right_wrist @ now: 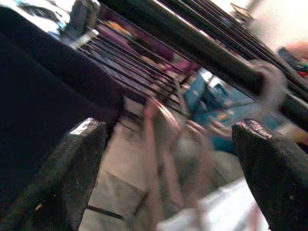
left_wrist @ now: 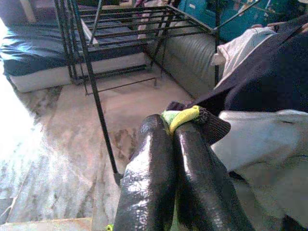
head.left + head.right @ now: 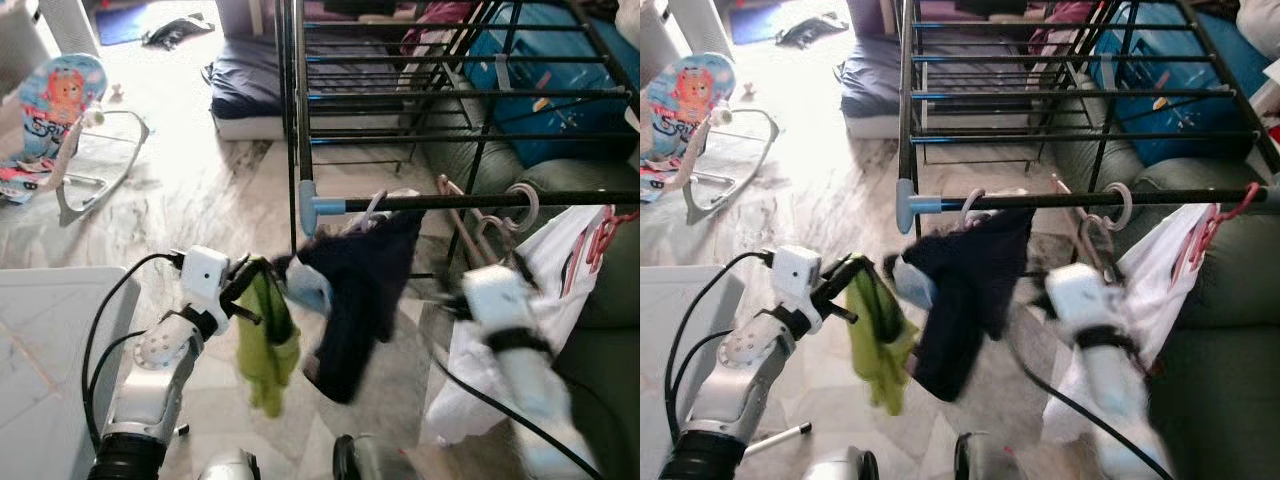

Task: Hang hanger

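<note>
Left eye view: you are looking down at a black drying rack (image 3: 300, 100) standing on a marble floor (image 3: 200, 190), with both arms raised in front of it.
Left gripper (image 3: 262, 272): your fingers are pressed together, pinching a yellow-green cloth (image 3: 268, 345) that hangs down below them; the left wrist view shows a fold of that cloth (image 2: 180, 117) squeezed between the two fingertips.
Right gripper (image 1: 173, 144): your fingers (image 1: 72, 159) are spread wide apart with nothing between them, pointing level at the hangers just under the rack's front bar (image 1: 192, 45). In the head views this arm (image 3: 510, 340) is blurred.
Hanger: a pale hook (image 3: 375, 205) sits over the front bar (image 3: 480, 200) near the blue end cap (image 3: 308, 205). A dark navy garment (image 3: 360, 290) hangs from it, just beside the green cloth.
Other hooks: a pale ring-shaped hook (image 3: 522, 205) hangs on the same bar further to your right, with pinkish hangers (image 3: 480, 235) below it; those are too blurred for you to say how many.
White garment (image 3: 560, 260): hangs at the right end of the bar, with a red hanger (image 3: 605, 235) at its top.
Surroundings: a grey-green sofa (image 3: 600, 300) stands behind the rack, a dark mattress (image 3: 250, 85) lies on the floor beyond, and a baby bouncer (image 3: 60, 110) stands to your left.
</note>
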Motion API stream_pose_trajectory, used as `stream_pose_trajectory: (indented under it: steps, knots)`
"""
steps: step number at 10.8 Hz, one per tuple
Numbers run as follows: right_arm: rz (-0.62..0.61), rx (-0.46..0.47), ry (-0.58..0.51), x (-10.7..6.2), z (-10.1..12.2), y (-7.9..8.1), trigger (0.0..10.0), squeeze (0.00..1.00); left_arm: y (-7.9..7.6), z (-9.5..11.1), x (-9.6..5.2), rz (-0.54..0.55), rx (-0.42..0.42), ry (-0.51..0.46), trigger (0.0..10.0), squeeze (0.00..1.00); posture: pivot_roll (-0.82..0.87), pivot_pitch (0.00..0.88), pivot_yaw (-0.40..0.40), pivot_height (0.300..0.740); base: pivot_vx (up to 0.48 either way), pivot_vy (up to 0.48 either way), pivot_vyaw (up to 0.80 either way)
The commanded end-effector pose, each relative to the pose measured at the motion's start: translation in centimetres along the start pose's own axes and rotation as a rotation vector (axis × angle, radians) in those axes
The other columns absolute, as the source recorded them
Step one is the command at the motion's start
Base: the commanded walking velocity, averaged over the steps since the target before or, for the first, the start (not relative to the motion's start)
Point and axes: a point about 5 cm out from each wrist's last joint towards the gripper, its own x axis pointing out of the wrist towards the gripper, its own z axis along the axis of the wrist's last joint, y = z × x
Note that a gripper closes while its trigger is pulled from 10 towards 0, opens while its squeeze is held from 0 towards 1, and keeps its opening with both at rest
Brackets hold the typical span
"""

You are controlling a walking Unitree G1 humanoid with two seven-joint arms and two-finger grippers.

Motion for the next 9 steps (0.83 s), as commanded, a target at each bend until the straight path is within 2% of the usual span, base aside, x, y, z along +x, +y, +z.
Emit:
stream_pose_trajectory:
  steps: [1, 2, 6, 7, 9]
  knots:
    - [-0.049, -0.008, 0.028, -0.2, -0.3, -1.1, 10.0, 0.0, -0.1, 0.0, 0.0, -0.008, 0.011, 0.005, 10.0, 0.0, -0.08, 0.089, -0.02, 0.74, 0.0, 0.0, 0.0]
    - [-0.058, 0.042, 0.095, -0.1, -1.5, -1.2, 10.0, 0.0, -0.2, -0.2, 0.0, -0.014, 0.011, 0.012, 10.0, 0.0, -0.09, 0.085, -0.013, 0.74, 0.0, 0.0, 0.0]
    - [0.022, 0.137, 0.124, 2.3, -1.4, 0.9, 10.0, 0.0, -0.2, 0.2, 0.6, -0.02, 0.022, 0.009, 10.0, 0.0, -0.08, 0.089, 0.001, 0.74, 0.0, 0.0, 0.0]
    - [0.031, 0.205, 0.185, 2.1, -2.1, 1.4, 10.0, 0.0, -0.1, 0.1, 0.4, -0.017, 0.021, 0.011, 10.0, 0.0, -0.07, 0.094, -0.004, 0.74, 0.0, 0.0, 0.0]
    - [-0.004, 0.215, 0.218, 1.8, -2.5, 1.0, 10.0, 0.0, -0.3, -0.2, 0.1, -0.016, 0.015, 0.017, 10.0, 0.0, -0.07, 0.097, -0.007, 0.74, 0.0, 0.0, 0.0]
